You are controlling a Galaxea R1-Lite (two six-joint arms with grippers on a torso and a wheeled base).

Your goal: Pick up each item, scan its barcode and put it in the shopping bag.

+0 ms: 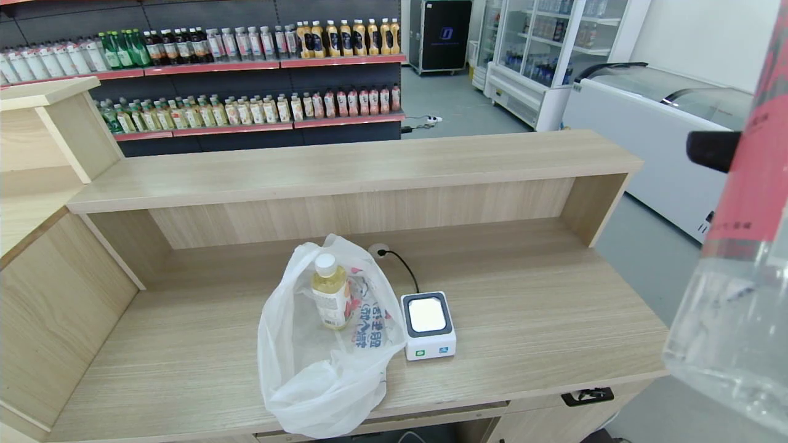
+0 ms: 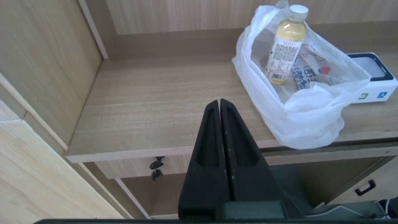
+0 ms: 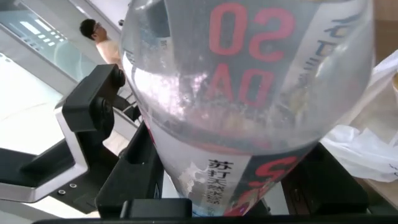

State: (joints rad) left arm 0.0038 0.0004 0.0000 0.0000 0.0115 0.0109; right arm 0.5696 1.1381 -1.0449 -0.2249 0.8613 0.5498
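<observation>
**One clear bottle (image 3: 249,74) pinched in the right claw (image 3: 230,177)**

The left claw (image 2: 219,112) is pressed together and empty. Ahead of it, the white shopping bag (image 2: 311,118) lies open on the counter (image 2: 155,106), and a yellow drink bottle (image 2: 285,46) sits inside. The scanner (image 2: 378,93) is just past the bag.

bottle (image 1: 328,289) in bag (image 1: 308,394) (upright), scanner (image 1: 429,325) right

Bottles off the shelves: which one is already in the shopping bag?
The yellow-drink bottle with the white cap, standing inside the white shopping bag. The clear bottle with a red label is held by the right gripper.
</observation>
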